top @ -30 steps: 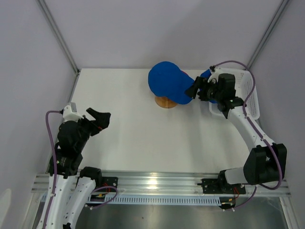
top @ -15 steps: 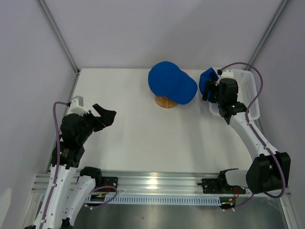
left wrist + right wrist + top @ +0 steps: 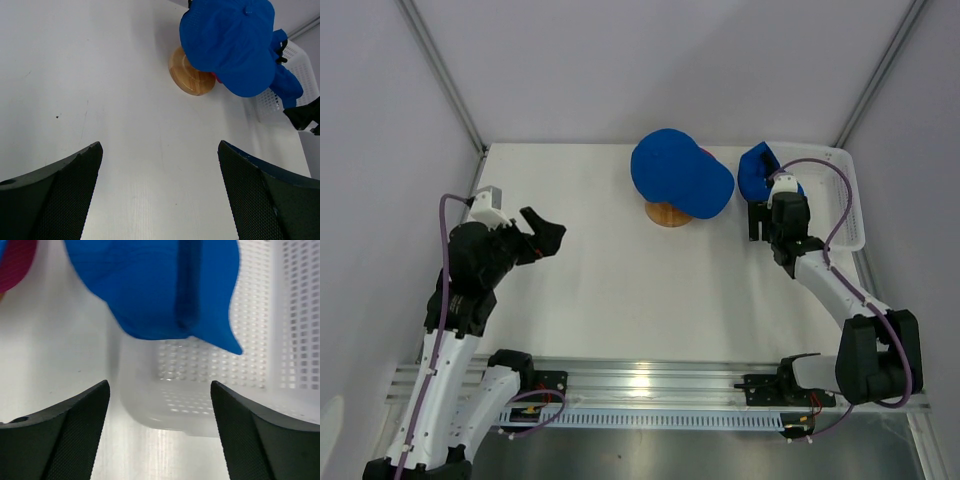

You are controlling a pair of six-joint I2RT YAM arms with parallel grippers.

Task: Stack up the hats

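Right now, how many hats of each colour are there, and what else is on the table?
Blue hats: 2, blue hat on the stand and blue hat over the basket's edge
Pink hat: 1, just a sliver under the stand's blue one
Wooden stand: 1
White basket: 1
Total: 5
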